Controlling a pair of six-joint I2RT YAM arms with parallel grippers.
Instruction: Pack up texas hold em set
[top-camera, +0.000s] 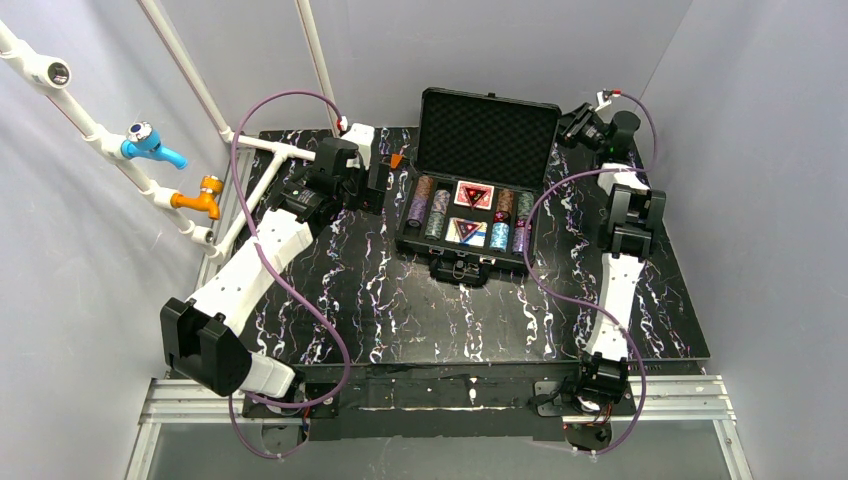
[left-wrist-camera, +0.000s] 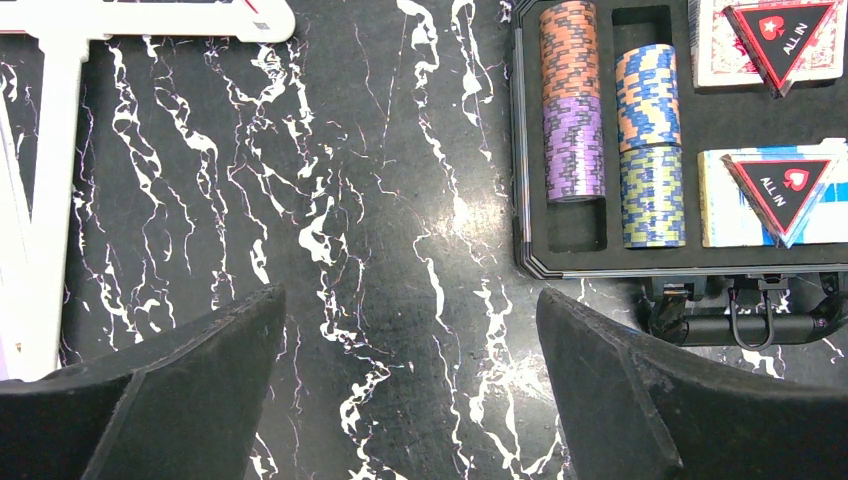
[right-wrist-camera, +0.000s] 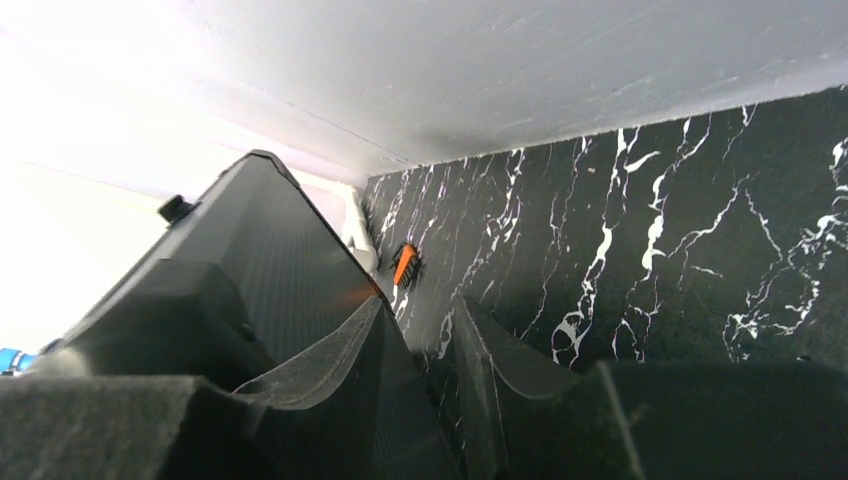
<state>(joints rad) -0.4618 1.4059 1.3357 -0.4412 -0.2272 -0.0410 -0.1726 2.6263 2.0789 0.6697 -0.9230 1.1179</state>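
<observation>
Left gripper wide open, nothing in it, hanging over table just left of case. Case sits mid-table toward the back, lid up. Inside: chips in the left slots, then red deck and blue deck, each topped by a triangle. Right gripper by the lid's right edge, behind it, fingers a narrow gap apart, nothing between them. Contact with lid: can't tell.

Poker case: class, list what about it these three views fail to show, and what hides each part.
- Right chip stacks: cut off by the left wrist view's right edge; tiny from above.
- Handle: left wrist view, right end cut off by the edge.
- Case interior: right wrist view, hidden behind the lid.
</observation>
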